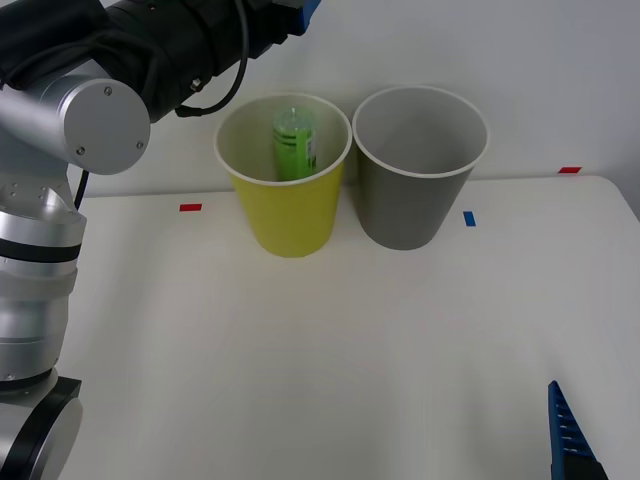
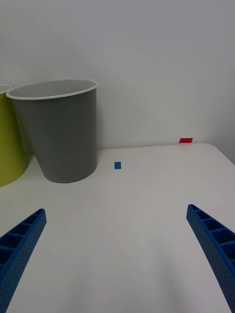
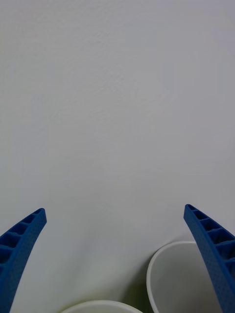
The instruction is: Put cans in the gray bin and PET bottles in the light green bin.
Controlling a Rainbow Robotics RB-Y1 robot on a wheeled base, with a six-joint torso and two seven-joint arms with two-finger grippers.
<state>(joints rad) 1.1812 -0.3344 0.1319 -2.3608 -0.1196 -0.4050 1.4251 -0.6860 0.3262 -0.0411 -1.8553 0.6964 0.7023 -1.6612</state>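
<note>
Left gripper (image 3: 116,264) is raised above and in front of the bins, fingers spread wide apart, nothing between them; its wrist view looks at the white wall w/ two white bin rims just below. In the front view the left arm (image 1: 75,120) fills the 10 o'clock corner, w/ a blue fingertip at the top edge.

Right gripper (image 2: 115,257) hangs low over the white table (image 1: 330,350) at 5 o'clock in the front view, fingers also wide apart and empty.

Light green bin (image 1: 288,205) stands upright at about 12 o'clock on the table. The PET bottle (image 1: 295,148) is inside it, green label visible, leaning slightly against the inner wall. Gray bin (image 1: 410,195) stands upright just beside it at 1 o'clock; whether the rims touch can't be told.

Tape marks on the table: red (image 1: 190,207) at 10 o'clock, blue (image 1: 469,217) and red (image 1: 569,170) at 2 o'clock.
</note>
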